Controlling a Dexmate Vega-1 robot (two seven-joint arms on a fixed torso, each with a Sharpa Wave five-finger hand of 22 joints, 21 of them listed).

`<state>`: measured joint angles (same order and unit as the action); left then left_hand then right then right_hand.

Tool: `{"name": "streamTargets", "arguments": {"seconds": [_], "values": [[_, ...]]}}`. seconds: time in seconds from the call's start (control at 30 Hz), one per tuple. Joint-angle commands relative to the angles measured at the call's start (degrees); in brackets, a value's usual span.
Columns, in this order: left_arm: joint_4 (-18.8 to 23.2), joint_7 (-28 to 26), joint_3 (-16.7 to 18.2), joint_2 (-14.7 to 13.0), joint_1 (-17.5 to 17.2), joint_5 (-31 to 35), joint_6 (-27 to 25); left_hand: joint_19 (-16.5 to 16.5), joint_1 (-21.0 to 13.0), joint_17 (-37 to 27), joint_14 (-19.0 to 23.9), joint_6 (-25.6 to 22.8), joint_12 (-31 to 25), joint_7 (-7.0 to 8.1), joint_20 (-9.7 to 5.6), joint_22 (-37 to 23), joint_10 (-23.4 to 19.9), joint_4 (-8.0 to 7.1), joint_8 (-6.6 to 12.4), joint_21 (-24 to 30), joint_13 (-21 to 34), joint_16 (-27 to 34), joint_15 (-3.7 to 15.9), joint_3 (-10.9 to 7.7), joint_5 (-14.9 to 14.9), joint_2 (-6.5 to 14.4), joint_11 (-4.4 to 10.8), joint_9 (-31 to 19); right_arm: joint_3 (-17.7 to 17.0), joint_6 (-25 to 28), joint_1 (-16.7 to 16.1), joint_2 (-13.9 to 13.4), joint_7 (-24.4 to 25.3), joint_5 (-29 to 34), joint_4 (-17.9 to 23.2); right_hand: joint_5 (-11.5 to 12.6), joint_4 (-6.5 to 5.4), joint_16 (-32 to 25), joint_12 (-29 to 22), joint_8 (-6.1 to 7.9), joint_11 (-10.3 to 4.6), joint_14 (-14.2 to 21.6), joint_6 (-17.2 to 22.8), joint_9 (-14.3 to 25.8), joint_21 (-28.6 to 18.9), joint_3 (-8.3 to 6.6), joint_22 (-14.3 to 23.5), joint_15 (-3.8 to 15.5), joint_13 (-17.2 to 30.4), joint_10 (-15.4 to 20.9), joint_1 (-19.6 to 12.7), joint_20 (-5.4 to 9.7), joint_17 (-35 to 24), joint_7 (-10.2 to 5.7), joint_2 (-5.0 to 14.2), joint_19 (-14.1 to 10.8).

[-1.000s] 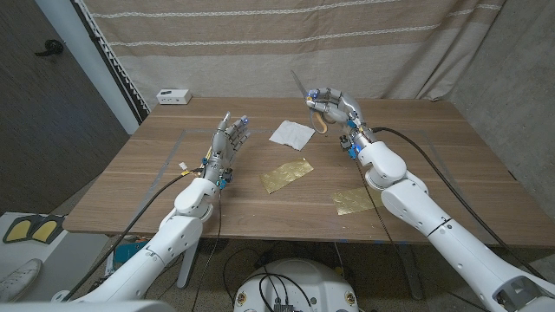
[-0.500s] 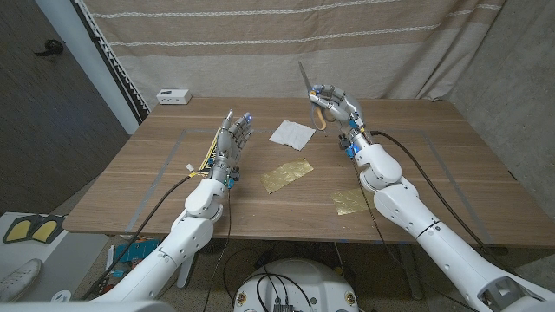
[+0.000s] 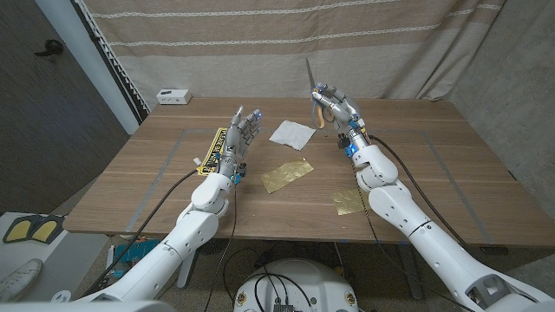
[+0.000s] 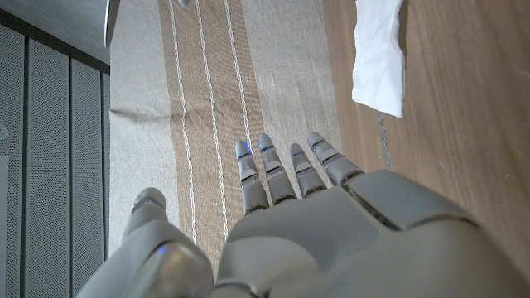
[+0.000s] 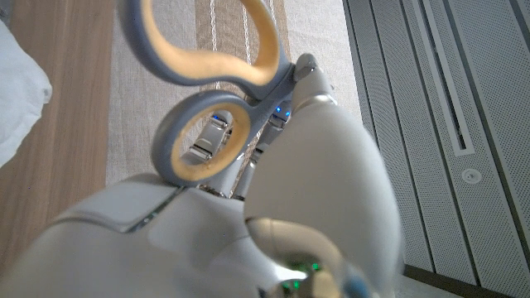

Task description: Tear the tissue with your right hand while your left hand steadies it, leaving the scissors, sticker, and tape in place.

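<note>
Your right hand (image 3: 332,107) held the scissors (image 3: 316,94) up off the table, blades pointing upward — the very tool the task said to leave in place — while your left hand (image 3: 239,136) hovered empty, fingers spread, near the yellow sticker (image 3: 211,147). The white tissue (image 3: 291,133) lay flat on the wooden table (image 3: 451,165) between the two hands, touched by neither; two gold foil sheets (image 3: 288,173) sat nearer you. To do this step well, you needed to set the scissors down gently, well apart from the tissue, free those fingers fully, then bring the left hand onto one edge of the tissue before the right pinched the other — pressing first, pulling second.
</note>
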<state>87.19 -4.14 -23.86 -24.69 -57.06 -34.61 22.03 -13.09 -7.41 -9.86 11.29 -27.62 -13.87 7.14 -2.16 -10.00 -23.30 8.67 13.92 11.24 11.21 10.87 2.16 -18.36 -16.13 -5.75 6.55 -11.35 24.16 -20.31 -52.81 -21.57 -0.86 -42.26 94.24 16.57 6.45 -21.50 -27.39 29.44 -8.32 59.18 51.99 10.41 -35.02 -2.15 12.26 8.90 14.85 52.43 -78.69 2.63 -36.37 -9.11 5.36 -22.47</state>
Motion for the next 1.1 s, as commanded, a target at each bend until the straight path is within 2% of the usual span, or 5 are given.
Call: {"name": "streamTargets", "arguments": {"seconds": [0.03,0.23,0.47,0.67,1.1], "values": [[1.37,-0.34,-1.31,0.41,1.4,1.22,-0.88,0.33,-3.14,-0.12,0.29,-3.98,-0.11,0.17,-4.85,-0.12,-0.42,0.72,1.63,-0.11,0.36,-0.19,7.13,-1.46,0.08,0.58,0.22,-0.54,-0.89,0.68,1.54,2.29,-5.16,-7.86,-2.74,0.44,-0.12,-0.19,-0.12,-0.37,-1.62,1.09,0.51,0.13,-0.3,-0.53,0.08,5.01,0.13,1.92,-4.28,8.98,-0.11,0.05,4.53,0.38],[1.55,-0.21,-1.62,0.3,1.56,2.13,-0.26,0.63,-8.65,-0.09,-0.39,-5.49,0.45,-0.66,-4.86,-0.03,0.41,1.8,2.45,-0.25,0.51,-0.46,7.26,-3.74,0.21,1.62,0.87,-1.22,-0.89,2.01,2.38,2.79,-7.13,-10.04,-3.94,0.39,-0.13,-0.16,-0.07,-0.51,-1.68,1.09,0.54,0.14,-0.37,-0.54,0.07,5.01,0.11,1.93,-4.27,8.98,-0.03,0.04,4.54,0.43],[2.16,-0.53,-1.34,0.67,1.18,1.19,-0.42,-3.83,-18.4,-0.11,-0.08,-8.9,0.56,-3.29,-5.12,-0.04,0.3,1.99,3.97,1.1,0.69,-0.01,6.68,-5.18,0.07,-2.21,0.43,-1.81,-0.78,3.87,3.32,3.6,-9.19,-12.37,-5.54,0.29,-0.13,-0.07,-0.02,-0.77,-1.74,1.05,0.65,0.16,-0.53,-0.56,0.06,5.02,0.06,2.03,-4.28,8.97,0.13,0.05,4.5,0.51],[2.23,0.06,-1.14,1.2,0.97,-0.65,-0.66,-2.82,-19.8,-0.14,0.07,-9.16,0.45,-3.95,-5.54,-0.13,-0.1,1.72,3.84,0.46,0.72,-0.1,7.1,-5.06,0.13,-3.03,0.6,-1.64,-1.29,5.18,3.72,4.51,-9.88,-14.51,-6.12,0.22,-0.15,-0.12,0.09,-1.05,-1.72,1.16,0.56,0.17,-0.66,-0.57,0.05,5.01,0.03,1.94,-4.26,8.96,0.15,0.06,4.48,0.55],[2.03,1.23,-1.36,1.52,1.37,-1.82,-0.9,-1.46,-20.91,-0.22,-1.55,-10.38,1.07,-2.48,-6.11,-0.3,1.52,1.09,3.81,0.0,0.76,-0.56,7.85,-4.62,0.26,-3.43,1.44,-1.35,-2.34,6.75,3.7,6.09,-10.78,-17.65,-6.7,0.03,-0.22,-0.22,0.43,-1.64,-1.83,1.24,0.61,0.23,-0.77,-0.65,-0.01,5.01,-0.03,1.56,-4.23,8.92,0.12,-0.32,4.54,1.2]]}}
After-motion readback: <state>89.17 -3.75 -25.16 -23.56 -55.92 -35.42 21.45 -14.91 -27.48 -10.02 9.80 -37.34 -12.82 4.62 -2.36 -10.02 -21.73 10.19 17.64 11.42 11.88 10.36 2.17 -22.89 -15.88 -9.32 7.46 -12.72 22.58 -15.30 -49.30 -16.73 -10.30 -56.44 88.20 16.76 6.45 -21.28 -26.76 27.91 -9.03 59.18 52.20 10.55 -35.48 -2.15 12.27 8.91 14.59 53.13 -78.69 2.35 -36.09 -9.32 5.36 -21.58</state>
